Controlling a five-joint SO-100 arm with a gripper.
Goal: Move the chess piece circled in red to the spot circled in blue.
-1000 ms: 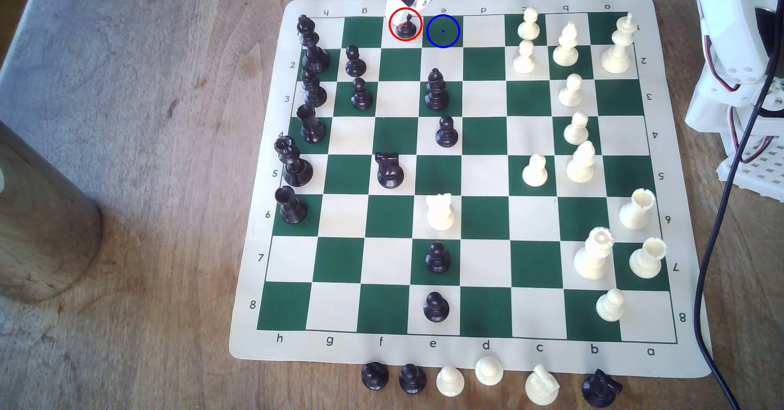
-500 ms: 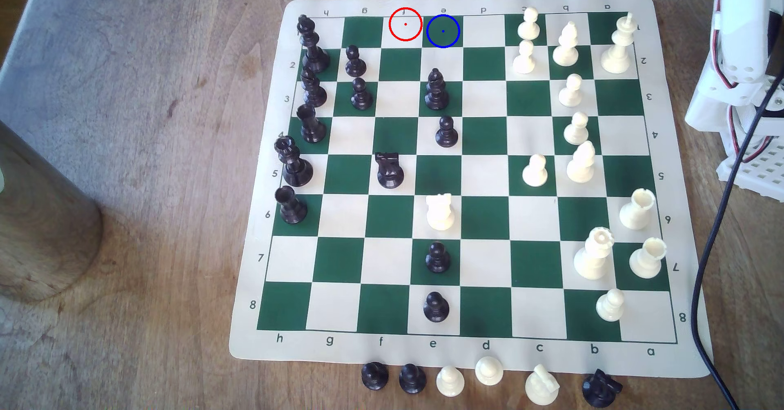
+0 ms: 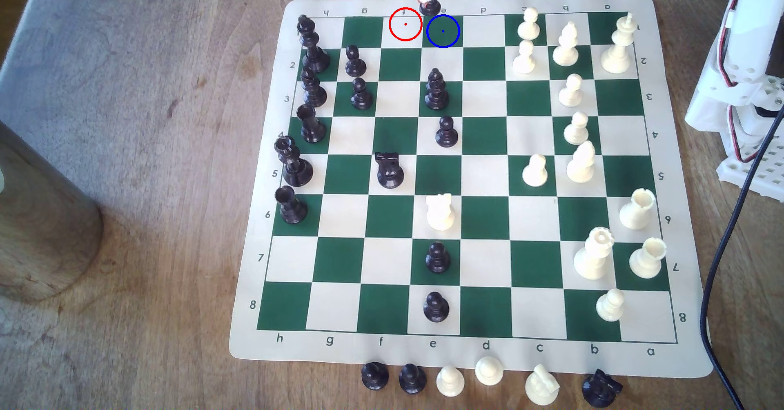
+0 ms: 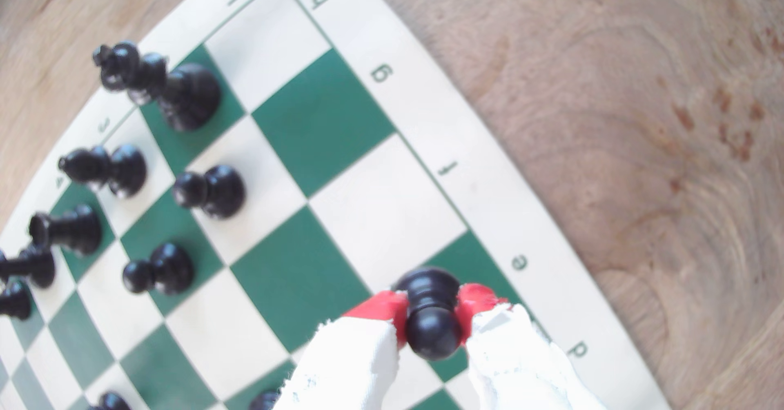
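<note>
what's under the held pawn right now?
The black pawn hangs clamped in the gripper over the blue-ringed green square; part of that square shows, the patch directly beneath is covered.

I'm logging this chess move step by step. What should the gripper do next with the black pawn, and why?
Probably carry it a little further toward the middle of the blue-ringed green square and lower it there. The gripper is shut on the black pawn, which hangs over the edge of that square; the red-ringed square is already vacated.
</note>
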